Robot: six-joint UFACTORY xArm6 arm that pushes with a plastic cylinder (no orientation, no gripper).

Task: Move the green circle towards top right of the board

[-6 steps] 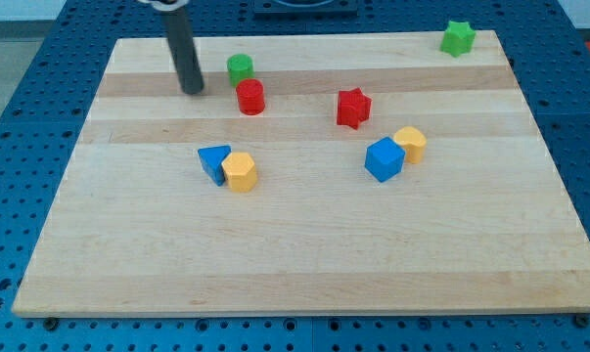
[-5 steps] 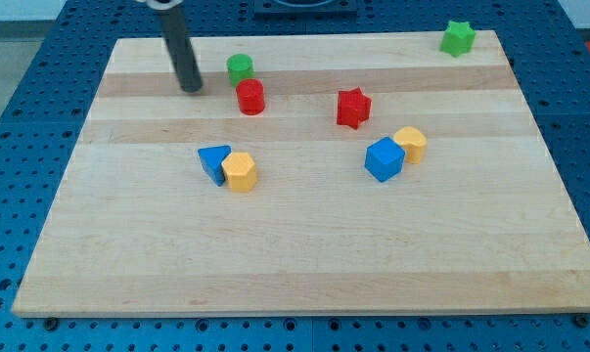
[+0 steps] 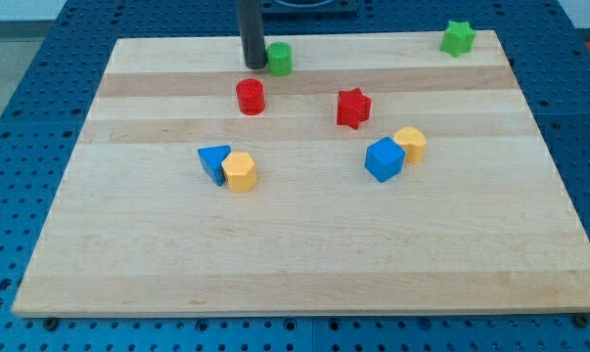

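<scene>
The green circle [image 3: 280,59] is a small green cylinder near the top edge of the wooden board [image 3: 304,264], left of centre. My tip [image 3: 253,65] stands right against its left side, touching or nearly so. A green star [image 3: 458,37] sits at the board's top right corner, far to the right of the green circle.
A red cylinder [image 3: 249,96] lies just below my tip. A red star [image 3: 353,108] is right of it. A blue triangle [image 3: 213,161] touches a yellow block [image 3: 241,171] at centre left. A blue cube [image 3: 384,158] touches a yellow block [image 3: 410,144] at centre right.
My tip has moved right and slightly up, from left of the green circle to against it. The green circle has slid right and up, away from the red cylinder.
</scene>
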